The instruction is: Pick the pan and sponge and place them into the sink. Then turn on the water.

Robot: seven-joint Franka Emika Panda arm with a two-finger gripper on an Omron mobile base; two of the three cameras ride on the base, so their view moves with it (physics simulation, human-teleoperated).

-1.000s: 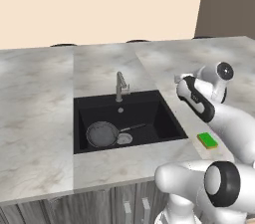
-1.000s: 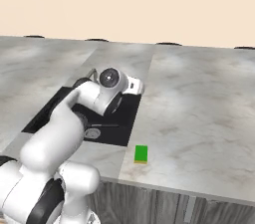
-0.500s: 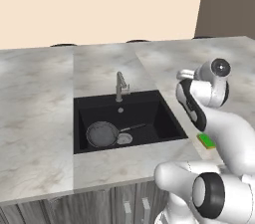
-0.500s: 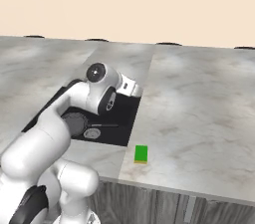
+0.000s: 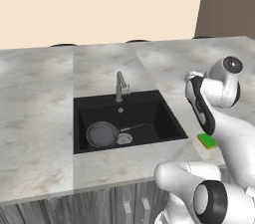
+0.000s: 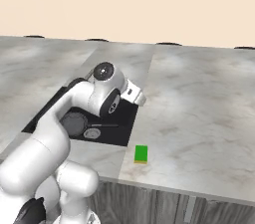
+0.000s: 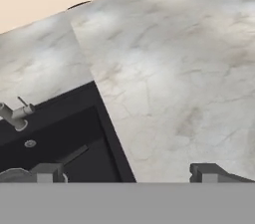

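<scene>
Meanwhile, grey marble worktop (image 5: 40, 108) is stretching toward a beige wall (image 5: 99, 4); pan (image 5: 102, 134) is lying in the sink (image 5: 159, 113), sponge (image 6: 141, 154) sitting outside, pincer (image 7: 124, 173) hanging open.

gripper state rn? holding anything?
Two-finger gripper: open, fingertips wide apart, holding nothing, above the grey marble counter beside the black rectangular sink.
</scene>
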